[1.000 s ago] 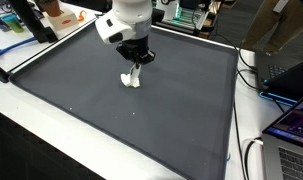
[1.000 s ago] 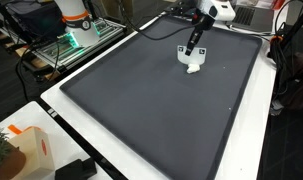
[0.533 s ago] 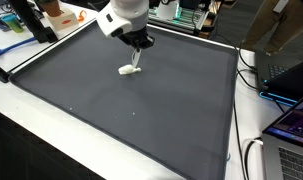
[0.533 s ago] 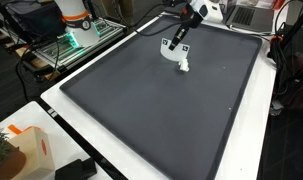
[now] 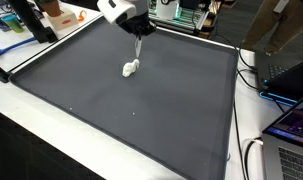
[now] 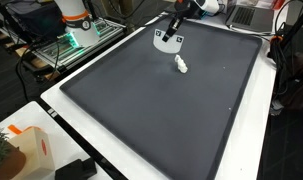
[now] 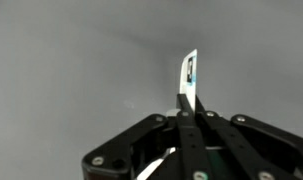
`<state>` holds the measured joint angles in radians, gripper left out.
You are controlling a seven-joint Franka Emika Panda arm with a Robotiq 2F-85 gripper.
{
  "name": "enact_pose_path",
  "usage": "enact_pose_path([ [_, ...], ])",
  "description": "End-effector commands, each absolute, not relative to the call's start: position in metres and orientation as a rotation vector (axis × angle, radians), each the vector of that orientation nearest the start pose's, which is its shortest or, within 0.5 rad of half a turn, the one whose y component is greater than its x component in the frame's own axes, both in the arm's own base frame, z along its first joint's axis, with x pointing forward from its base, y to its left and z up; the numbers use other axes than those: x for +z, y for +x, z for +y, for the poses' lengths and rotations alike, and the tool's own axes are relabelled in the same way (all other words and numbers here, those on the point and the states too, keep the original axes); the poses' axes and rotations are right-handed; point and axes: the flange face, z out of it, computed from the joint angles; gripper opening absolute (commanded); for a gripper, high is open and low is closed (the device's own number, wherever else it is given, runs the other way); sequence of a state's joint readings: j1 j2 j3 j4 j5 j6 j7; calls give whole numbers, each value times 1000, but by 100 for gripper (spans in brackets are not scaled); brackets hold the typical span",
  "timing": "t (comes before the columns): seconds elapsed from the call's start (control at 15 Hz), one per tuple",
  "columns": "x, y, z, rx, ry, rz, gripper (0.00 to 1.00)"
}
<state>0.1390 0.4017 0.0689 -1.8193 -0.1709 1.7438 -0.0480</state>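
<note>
- The gripper (image 5: pixel 139 36) has its fingers pressed together on a small white card (image 5: pixel 138 49), with no gap visible between them in the wrist view.
- The card hangs under the fingers, above the far part of the dark mat (image 5: pixel 176 105), and does not touch it.
- The long axis of the card runs across the fingers. In the wrist view, the card (image 7: pixel 190 78) points away from the gripper (image 7: pixel 188 112) with a slight tilt.
- In an exterior view, the card (image 6: pixel 167 41) shows its flat face, which is white with a few dark marks. From the other side only its thin edge shows. It looks stiff and flat.
- A small white lump (image 5: pixel 130 68) with an irregular, soft-looking shape lies on the mat, near the card but apart from it. Its longer side points roughly toward the card.
- The mat is dull grey and smooth, with a thin dark border.
- One second ago the gripper was low, directly over the lump. Now it is raised and closer to the far edge, and the lump (image 6: pixel 180 65) lies a little farther back than before.
</note>
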Motion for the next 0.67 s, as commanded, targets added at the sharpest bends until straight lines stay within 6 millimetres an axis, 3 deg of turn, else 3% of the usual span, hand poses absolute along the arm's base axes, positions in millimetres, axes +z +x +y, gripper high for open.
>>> enact_pose_path([
  [0.0, 289, 563, 102, 832, -3167, -594, 1],
  [0.2, 291, 567, 101, 754, -3247, -589, 1],
  [0.4, 296, 574, 101, 667, -3318, -802, 1],
  [0.6, 307, 579, 103, 566, -3185, -1045, 1],
])
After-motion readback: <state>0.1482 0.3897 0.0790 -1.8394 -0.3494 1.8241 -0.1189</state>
